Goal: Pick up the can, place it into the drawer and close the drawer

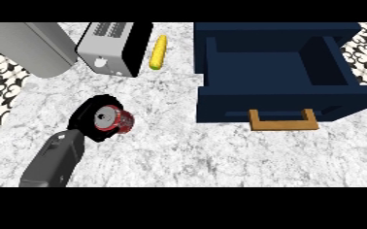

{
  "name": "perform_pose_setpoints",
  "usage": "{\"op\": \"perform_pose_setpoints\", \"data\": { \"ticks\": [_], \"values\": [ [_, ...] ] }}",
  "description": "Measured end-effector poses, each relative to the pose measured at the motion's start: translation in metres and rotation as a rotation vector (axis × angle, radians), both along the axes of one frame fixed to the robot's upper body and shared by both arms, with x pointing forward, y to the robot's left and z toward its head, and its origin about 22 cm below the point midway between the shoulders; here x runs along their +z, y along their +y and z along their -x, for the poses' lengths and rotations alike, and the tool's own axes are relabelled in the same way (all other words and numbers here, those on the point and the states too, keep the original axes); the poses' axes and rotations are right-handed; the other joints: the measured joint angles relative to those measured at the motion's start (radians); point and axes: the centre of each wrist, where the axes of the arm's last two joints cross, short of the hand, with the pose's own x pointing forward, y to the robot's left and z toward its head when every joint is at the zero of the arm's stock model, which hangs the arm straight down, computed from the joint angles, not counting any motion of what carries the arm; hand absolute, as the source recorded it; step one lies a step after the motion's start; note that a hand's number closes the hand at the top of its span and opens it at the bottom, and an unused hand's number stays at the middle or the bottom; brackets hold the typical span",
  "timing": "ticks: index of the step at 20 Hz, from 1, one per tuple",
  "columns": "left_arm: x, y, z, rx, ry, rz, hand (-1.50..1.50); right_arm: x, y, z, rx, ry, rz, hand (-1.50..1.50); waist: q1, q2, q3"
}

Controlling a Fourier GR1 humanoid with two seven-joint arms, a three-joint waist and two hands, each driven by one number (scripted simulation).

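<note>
The left hand (90, 118) was curled round the red can (116, 120) at the marble counter's (215, 160) left side, well apart from the open navy drawer (272, 65). The grasp looked made. Carrying the can over, placing it and closing the drawer were not yet done. The right hand was not visible.

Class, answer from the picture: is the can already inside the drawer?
No, the can is held by the left robot hand, well left of the open drawer.
</note>
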Motion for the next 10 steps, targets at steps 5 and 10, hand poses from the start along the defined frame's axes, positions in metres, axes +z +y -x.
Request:
{"op": "perform_pose_setpoints", "data": {
  "ticks": [5, 10],
  "values": [
    [0.005, -0.022, -0.008, 0.115, -0.062, 0.049, 1.5, 0.004, 0.006, 0.008, -0.011, 0.004, -0.005, -1.5, 0.006, -0.004, 0.001],
    [0.01, -0.055, -0.015, 0.345, -0.102, 0.07, 1.5, 0.008, 0.008, 0.005, -0.025, -0.001, -0.008, -1.5, 0.021, -0.008, 0.002]
  ]
}}
